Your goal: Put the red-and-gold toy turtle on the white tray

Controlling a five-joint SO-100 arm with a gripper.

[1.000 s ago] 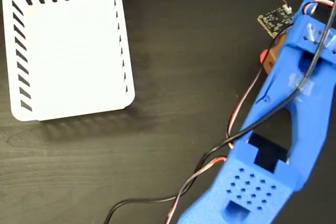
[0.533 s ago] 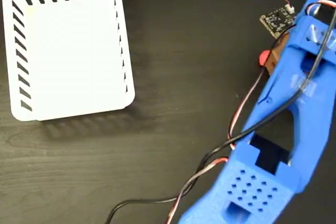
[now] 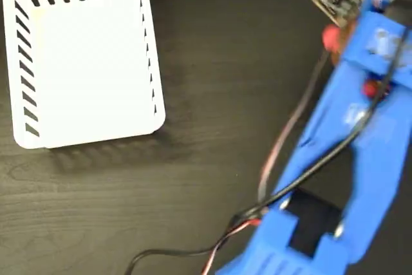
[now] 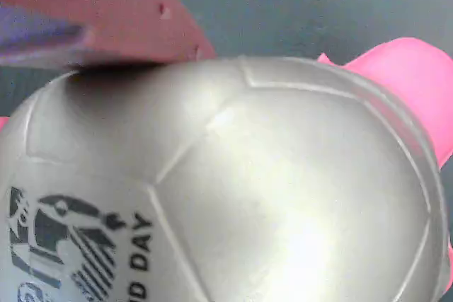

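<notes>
One turtle (image 4: 233,182) fills the wrist view, its shiny domed shell right under a reddish finger (image 4: 106,12), with a pink foot poking out at the right. From above, only a red bit of it (image 3: 330,37) shows beside the blue arm (image 3: 360,140) near the table's (image 3: 212,178) far right edge. The gripper is partly hidden (whether it clamps the shell I cannot tell). The white tray (image 3: 84,56) sits empty in the far left corner, well apart.
</notes>
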